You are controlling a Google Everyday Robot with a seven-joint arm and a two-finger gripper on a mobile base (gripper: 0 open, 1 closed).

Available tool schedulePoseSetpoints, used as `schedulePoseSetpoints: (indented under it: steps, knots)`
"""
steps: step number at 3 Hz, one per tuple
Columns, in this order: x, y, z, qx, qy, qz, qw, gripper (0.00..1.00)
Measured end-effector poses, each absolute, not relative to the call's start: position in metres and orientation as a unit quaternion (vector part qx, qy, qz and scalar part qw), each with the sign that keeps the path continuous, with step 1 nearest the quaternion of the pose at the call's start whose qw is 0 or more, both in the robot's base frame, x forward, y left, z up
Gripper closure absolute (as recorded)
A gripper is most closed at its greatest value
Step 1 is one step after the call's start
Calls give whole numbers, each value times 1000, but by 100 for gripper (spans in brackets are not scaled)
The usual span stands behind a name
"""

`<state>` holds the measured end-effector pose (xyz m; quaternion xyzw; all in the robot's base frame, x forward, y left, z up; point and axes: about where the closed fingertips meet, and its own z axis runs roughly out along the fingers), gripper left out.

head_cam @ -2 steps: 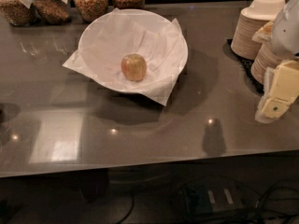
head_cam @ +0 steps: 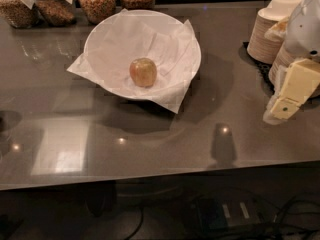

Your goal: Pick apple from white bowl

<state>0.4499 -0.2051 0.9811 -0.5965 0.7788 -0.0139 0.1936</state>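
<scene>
Nearest, 6 o'clock of frame: dark space under the desk (head_cam: pixel 165 149), w/ cables (head_cam: pixel 282 226) and a dark box (head_cam: pixel 225 215) at approx 5 o'clock. The desk top is grey and glossy, w/ light reflections along the near part and a pale square glare at 8 o'clock.

Gripper (head_cam: pixel 286 103) at 3 o'clock, right edge of frame, over the desk. It is pale yellow and hangs down from a white arm (head_cam: pixel 306 26) that is cut off by the frame. Jaws: fully open. The gripper is well apart from the bowl and touches no task obj.

Bowl (head_cam: pixel 102 31) sits mid-desk, approx 11 o'clock from frame centre. It is white, wide and shallow, lined w/ crinkled white paper (head_cam: pixel 172 100). Paper corners stick out past the rim at the bowl's 9 o'clock and 5 o'clock.

Apple (head_cam: pixel 143 72) lies inside the bowl on the paper, near the bowl's centre and a bit toward its 6 o'clock. It is yellowish w/ an orange-red blush.

Further back, 2 o'clock: stacks of beige paper bowls (head_cam: pixel 267 31) on a black mat (head_cam: pixel 257 66), partly behind the arm.

Farthest, 10–12 o'clock along the back edge: 4 jars (head_cam: pixel 97 1) w/ brown dry contents, 2 w/ white tags. The bowl's far rim is just beside them.
</scene>
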Motion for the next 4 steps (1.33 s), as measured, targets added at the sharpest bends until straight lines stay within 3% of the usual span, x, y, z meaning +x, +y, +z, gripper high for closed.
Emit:
schedulePoseSetpoints:
  steps: [4]
  knots:
    - [523,-102,990,-605,730,78,309,0]
